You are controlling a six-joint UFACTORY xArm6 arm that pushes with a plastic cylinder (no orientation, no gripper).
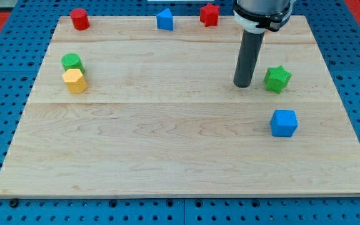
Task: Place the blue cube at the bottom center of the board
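The blue cube (284,122) lies on the wooden board (167,150) at the view's right, a little below the middle height. My tip (242,85) rests on the board up and to the left of the cube, apart from it. A green star-shaped block (277,79) sits just right of my tip, not touching it.
A red cylinder (79,19) is at the top left. A blue triangular block (164,19) and a red star-shaped block (209,14) are along the top edge. A green cylinder (72,61) touches a yellow hexagonal block (74,80) at the left.
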